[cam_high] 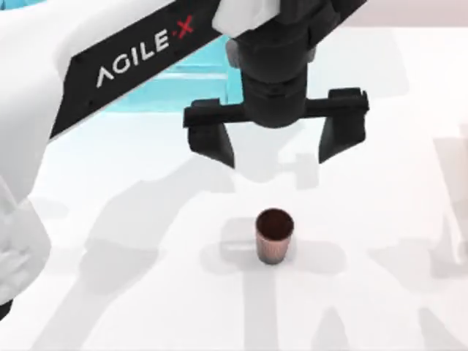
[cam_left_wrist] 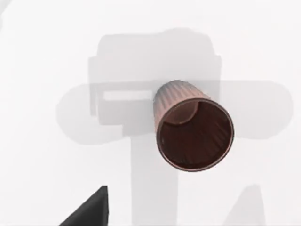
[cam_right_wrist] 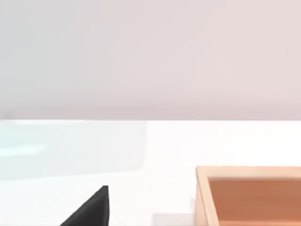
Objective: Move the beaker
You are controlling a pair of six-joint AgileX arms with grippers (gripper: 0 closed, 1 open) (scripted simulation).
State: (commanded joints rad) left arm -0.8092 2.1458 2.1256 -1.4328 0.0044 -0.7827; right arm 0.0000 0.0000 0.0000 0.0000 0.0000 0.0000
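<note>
Approach step: left gripper [cam_high: 276,150] hangs above the upright beaker [cam_high: 274,235], jaws spread wide, nothing held. Next, likely descend to straddle it, then close. Right gripper's state: cannot tell.

The shallow wooden tray with pale rim [cam_right_wrist: 202,188] is cut off by the right wrist view's edges; the pale turquoise slab [cam_high: 172,84] lies partly hidden behind the left arm.

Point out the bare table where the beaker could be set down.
Bare white table lies all around the upright beaker, widest to its left and right. It is crowded farther back, where the open left gripper hangs before a pale blue patch.
</note>
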